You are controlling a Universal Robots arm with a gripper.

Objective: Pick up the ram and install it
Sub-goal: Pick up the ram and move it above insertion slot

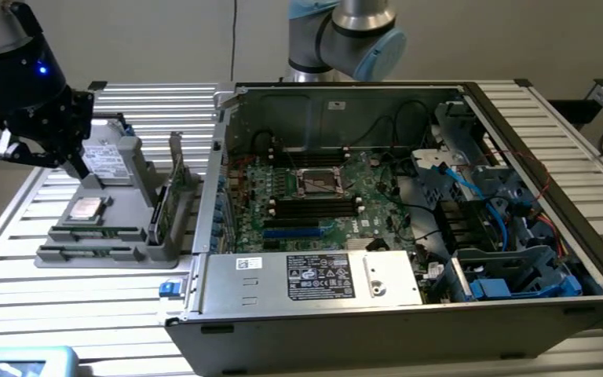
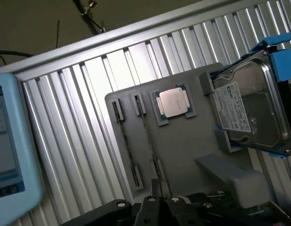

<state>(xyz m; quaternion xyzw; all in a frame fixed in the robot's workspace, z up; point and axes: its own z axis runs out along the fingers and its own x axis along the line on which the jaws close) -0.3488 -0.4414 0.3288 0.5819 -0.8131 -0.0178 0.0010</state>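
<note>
Exterior view: the gripper point(image 1: 42, 157), fingers closed together with nothing seen between them, hangs over the far end of a gray holder point(image 1: 160, 255) on the slatted table point(image 1: 29, 290), just beside the hard drive point(image 1: 103, 157). The ram point(image 1: 97, 233) stands on edge in a slot at the holder's near end, next to the processor point(image 1: 85, 208) and apart from the gripper. The open case point(image 1: 280, 330) sits at the exterior view's right.
</note>
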